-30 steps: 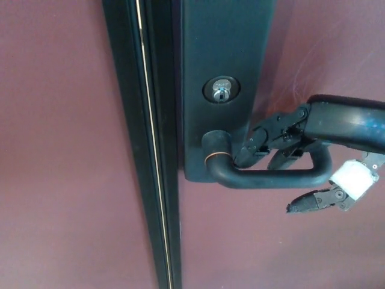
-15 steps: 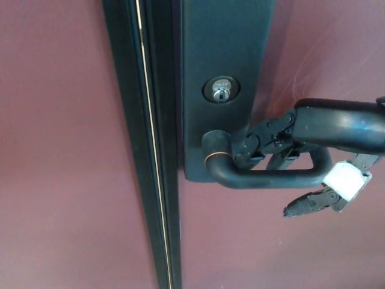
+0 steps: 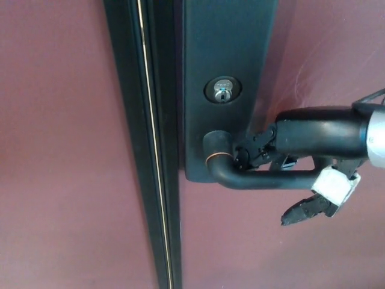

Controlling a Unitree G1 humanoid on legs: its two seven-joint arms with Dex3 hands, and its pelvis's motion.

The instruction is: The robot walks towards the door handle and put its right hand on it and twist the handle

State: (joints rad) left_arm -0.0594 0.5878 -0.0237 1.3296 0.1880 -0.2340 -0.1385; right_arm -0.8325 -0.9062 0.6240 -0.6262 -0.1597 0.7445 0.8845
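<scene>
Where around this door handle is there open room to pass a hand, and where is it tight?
Open: bare door above the right hand, the panel below the handle, and left of the frame strip. Tight: around the lever, where the hand sits, just under the keyhole.

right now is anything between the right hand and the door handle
Nothing visible is. The right hand is already at the door handle: its upper fingers lie over the lever near the pivot, and the thumb hangs below it.

Head view looks down, close, at the door handle (image 3: 240, 174).
</scene>
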